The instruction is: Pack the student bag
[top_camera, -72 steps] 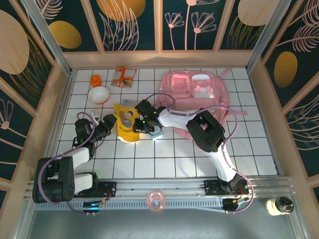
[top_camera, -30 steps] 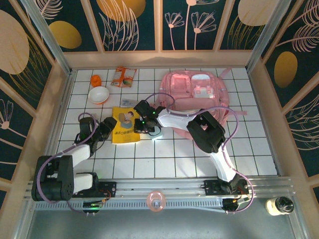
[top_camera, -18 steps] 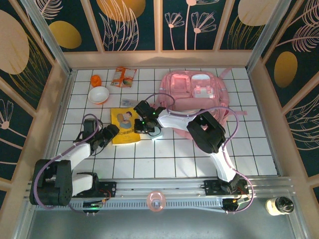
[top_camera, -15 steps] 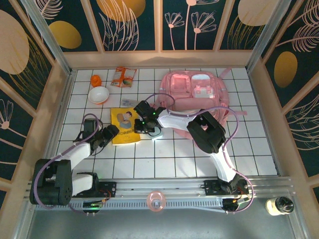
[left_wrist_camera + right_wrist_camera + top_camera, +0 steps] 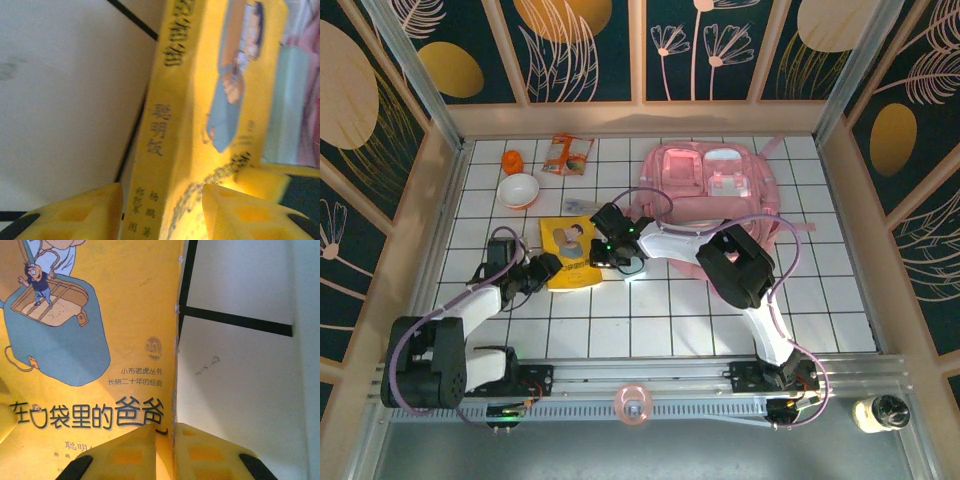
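Top external: white gridded table, dark floral walls

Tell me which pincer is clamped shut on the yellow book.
The right pincer, pinched shut on the book at its edge; the left pincer stands open at the spine.
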